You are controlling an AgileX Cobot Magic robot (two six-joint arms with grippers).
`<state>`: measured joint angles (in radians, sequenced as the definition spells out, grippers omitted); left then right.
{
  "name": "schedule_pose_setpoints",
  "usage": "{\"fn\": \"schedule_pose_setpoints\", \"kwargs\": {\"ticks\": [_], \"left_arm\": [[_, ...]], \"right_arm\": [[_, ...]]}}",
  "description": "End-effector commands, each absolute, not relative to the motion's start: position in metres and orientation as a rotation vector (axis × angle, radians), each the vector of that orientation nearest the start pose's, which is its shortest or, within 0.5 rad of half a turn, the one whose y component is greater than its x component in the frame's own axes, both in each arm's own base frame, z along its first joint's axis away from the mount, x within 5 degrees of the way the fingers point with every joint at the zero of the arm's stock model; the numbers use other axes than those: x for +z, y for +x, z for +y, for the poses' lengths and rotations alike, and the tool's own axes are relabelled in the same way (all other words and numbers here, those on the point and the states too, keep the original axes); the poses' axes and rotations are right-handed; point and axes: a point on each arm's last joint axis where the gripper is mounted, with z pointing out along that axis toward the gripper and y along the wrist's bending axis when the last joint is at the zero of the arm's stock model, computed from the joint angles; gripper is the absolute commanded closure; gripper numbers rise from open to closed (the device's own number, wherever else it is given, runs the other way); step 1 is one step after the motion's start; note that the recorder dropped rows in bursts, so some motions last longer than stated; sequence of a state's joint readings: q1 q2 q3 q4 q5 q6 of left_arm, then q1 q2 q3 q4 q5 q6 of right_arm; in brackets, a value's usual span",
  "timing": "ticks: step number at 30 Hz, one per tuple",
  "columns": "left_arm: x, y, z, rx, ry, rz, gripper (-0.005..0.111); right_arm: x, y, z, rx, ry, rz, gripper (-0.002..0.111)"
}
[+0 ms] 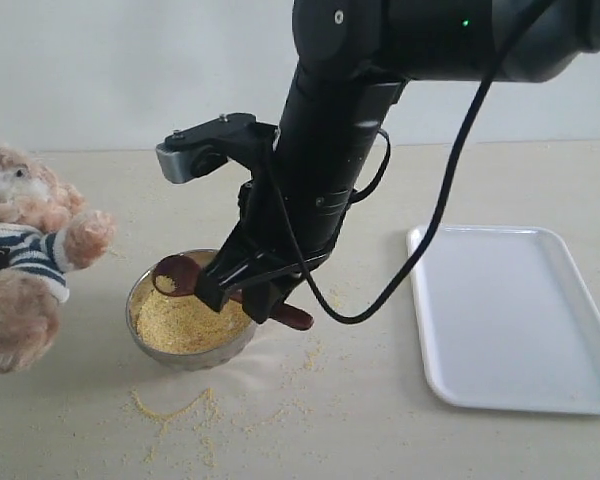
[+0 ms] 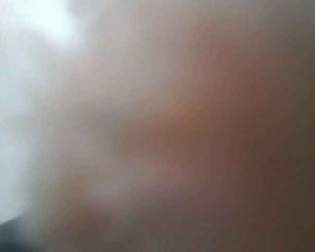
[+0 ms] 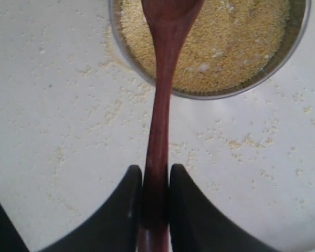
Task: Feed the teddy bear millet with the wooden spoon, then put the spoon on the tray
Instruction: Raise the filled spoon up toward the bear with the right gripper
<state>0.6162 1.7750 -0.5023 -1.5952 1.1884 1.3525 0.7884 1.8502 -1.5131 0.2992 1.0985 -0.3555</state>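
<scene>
My right arm drops steeply from above and leans toward the bowl. The wrist is bent so that my right jaws sit well above the table, higher than the bowl's rim. They are clamped on the handle of the wooden spoon, one jaw on each side. My left jaws are lost in blur.

wall: plain white | table: pale beige, matte | light: soft, even

The left wrist view is all pinkish-brown blur, the teddy bear is cropped at the exterior's nine o'clock edge, and the wooden spoon loses its bowl off-frame.
</scene>
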Motion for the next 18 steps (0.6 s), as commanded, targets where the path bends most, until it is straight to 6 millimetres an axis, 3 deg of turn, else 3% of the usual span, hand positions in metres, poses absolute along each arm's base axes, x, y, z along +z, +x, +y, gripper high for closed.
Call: {"fn": "schedule_pose_setpoints", "kwargs": {"ticks": [1, 13, 18], "left_arm": [[0.137, 0.225, 0.055, -1.442, -0.667, 2.12, 0.102], [0.128, 0.209, 0.044, -1.459, -0.744, 2.093, 0.102], [0.125, 0.202, 0.039, -1.483, -0.771, 2.11, 0.102]], "right_arm": [[0.273, 0.242, 0.28, 0.506, -1.608, 2.536, 0.109], [0.283, 0.237, 0.281, 0.57, -1.599, 2.517, 0.109], [0.309, 0.241, 0.29, 0.661, -1.509, 2.469, 0.109]]}}
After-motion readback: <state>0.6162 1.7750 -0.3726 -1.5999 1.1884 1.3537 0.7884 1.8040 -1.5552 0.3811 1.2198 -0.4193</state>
